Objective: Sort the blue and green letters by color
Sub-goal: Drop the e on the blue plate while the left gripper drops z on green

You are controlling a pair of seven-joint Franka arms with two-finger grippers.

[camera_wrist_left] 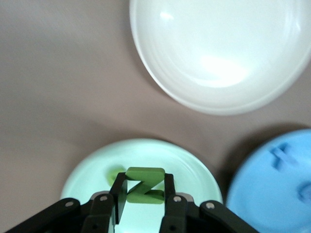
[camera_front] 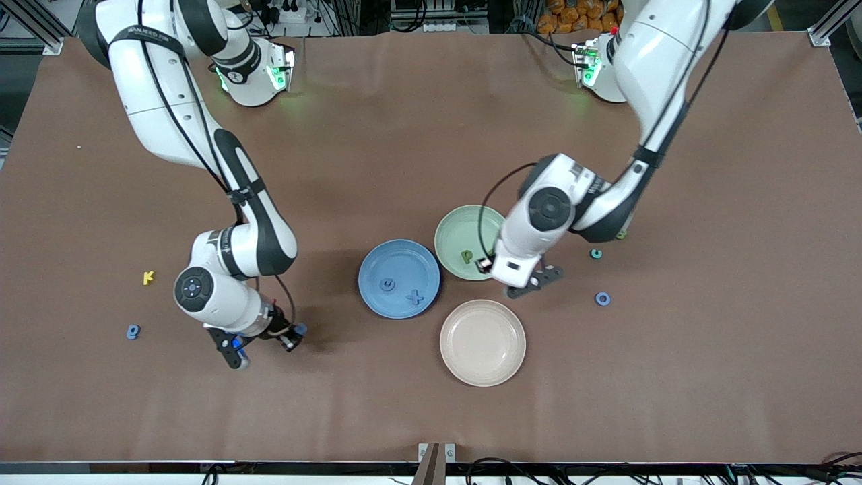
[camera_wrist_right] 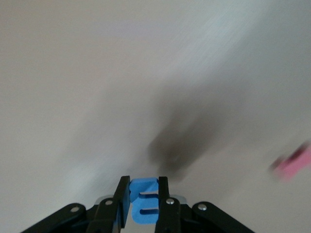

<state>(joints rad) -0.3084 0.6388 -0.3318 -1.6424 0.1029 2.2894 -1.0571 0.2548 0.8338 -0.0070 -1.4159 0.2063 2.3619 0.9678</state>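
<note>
A wide brown table [camera_front: 431, 404] carries three plates clustered near its middle: a beige plate [camera_front: 482, 343] closest to the front-camera edge, a blue plate [camera_front: 399, 278] and a pale green plate [camera_front: 465, 232] farther in.

The left gripper [camera_wrist_left: 144, 204] hangs over the green plate's rim, clamped on a green letter [camera_wrist_left: 144, 185] shaped like an N or Z. A green P [camera_front: 466, 256] already lies in that plate. The right gripper [camera_wrist_right: 144, 206] is low over bare table toward the right arm's end, pinching a blue letter [camera_wrist_right: 145, 200], likely an E.

Two blue letters, a G-like one [camera_front: 387, 285] and an X [camera_front: 416, 296], lie in the blue plate. Loose on the table are a blue ring [camera_front: 603, 298] and a small teal ring [camera_front: 595, 254] toward the left arm's end, another blue letter [camera_front: 133, 331] and a yellow K [camera_front: 148, 277] toward the right arm's end.

Risks: the green letter sits close to the rim, so an early release could bounce it onto the table. The blue letter is held across its full width but might twist loose in transit.
</note>
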